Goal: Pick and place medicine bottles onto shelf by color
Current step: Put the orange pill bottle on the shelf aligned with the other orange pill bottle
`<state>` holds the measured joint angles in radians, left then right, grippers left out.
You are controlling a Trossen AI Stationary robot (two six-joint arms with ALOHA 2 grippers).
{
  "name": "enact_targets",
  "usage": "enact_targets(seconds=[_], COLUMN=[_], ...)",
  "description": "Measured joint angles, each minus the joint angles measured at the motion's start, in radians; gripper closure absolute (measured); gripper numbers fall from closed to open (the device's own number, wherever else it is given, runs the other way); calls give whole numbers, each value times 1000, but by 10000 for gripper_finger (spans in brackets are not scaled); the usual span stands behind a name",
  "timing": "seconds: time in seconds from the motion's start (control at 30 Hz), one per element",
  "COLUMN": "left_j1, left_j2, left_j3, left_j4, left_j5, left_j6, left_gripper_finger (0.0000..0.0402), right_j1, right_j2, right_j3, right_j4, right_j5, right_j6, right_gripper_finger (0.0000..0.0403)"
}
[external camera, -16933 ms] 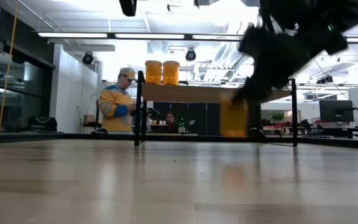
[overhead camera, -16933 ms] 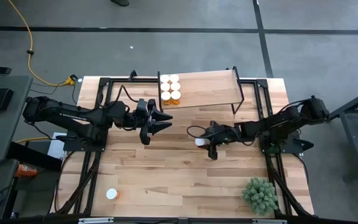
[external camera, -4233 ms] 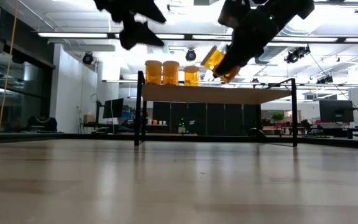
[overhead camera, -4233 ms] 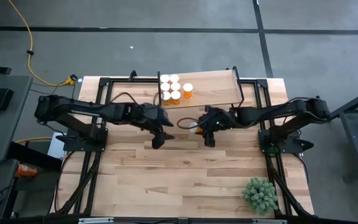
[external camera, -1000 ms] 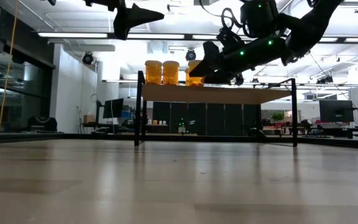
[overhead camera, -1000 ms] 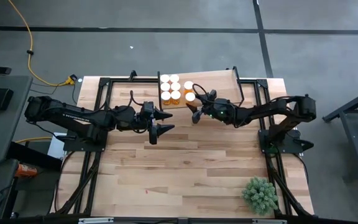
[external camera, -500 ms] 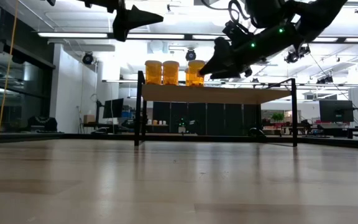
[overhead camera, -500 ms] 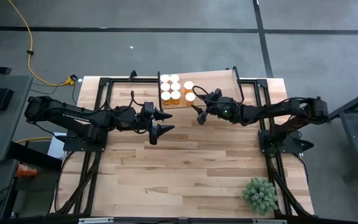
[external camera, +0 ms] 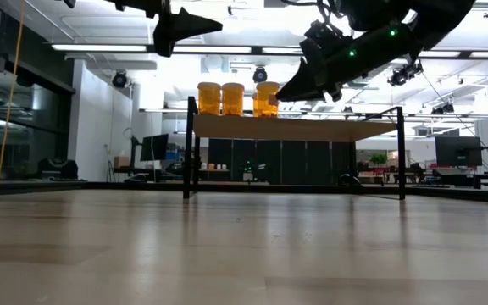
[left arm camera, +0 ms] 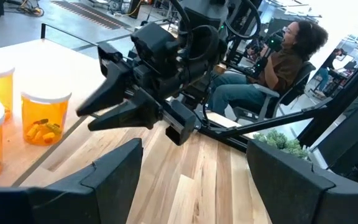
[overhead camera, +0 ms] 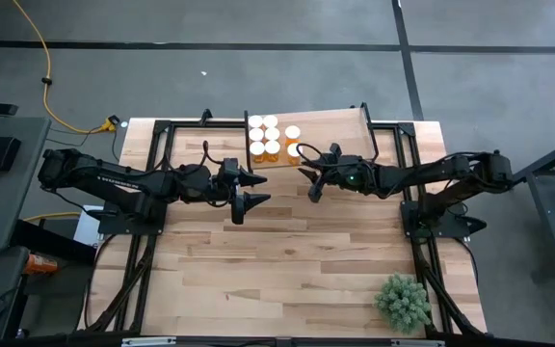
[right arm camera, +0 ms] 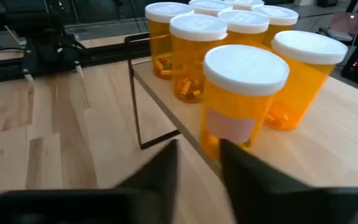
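Several orange pill bottles (overhead camera: 272,137) with white caps stand upright on their bases at the left end of the light-wood shelf (overhead camera: 333,135), at the table's far side. They also show in the low view (external camera: 234,98) and close up in the right wrist view (right arm camera: 244,93). My right gripper (overhead camera: 306,183) is open and empty, in the air just near-side of the closest bottle (overhead camera: 295,150). My left gripper (overhead camera: 263,188) is open and empty, held high over the table left of it, pointing toward the right gripper (left arm camera: 135,93).
The shelf's black metal legs (external camera: 189,148) stand on the tabletop. A small green plant (overhead camera: 403,301) sits at the near right corner. Black arm frames (overhead camera: 143,251) run along both table sides. A person sits beyond the table (left arm camera: 278,62).
My right gripper has moved toward the nearest bottle on the shelf, toward the table's far side, and has risen. It has set that bottle down upright on the shelf. My left gripper has come down a little and opened wider.
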<state>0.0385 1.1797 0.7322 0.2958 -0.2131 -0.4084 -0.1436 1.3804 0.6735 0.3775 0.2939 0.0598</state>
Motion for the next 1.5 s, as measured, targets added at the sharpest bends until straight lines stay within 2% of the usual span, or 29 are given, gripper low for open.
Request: enact_targets(seconds=[0.07,0.13,0.27,0.33,0.6,1.0,1.5], left_j1=[0,0,0,0,12,55,63], left_j2=[0,0,0,0,0,0,-39], left_j3=[0,0,0,0,0,0,0], left_j4=[0,0,0,0,0,3,7], left_j5=[0,-9,-31,-41,-41,26,29], left_j6=[0,7,43,53,61,63,108], left_gripper_finger=[125,125,125,125,125,125,125], right_j1=[3,3,-13,-26,-47,-61,-71], right_j2=[0,0,0,0,0,40,74], right_j3=[0,0,0,0,0,1,1], right_j4=[0,0,0,2,24,97,168], right_j5=[0,2,30,29,-41,-31,-15], right_j6=[2,-3,-15,-6,45,71,98], right_gripper_finger=[350,388,381,393,401,402,403])
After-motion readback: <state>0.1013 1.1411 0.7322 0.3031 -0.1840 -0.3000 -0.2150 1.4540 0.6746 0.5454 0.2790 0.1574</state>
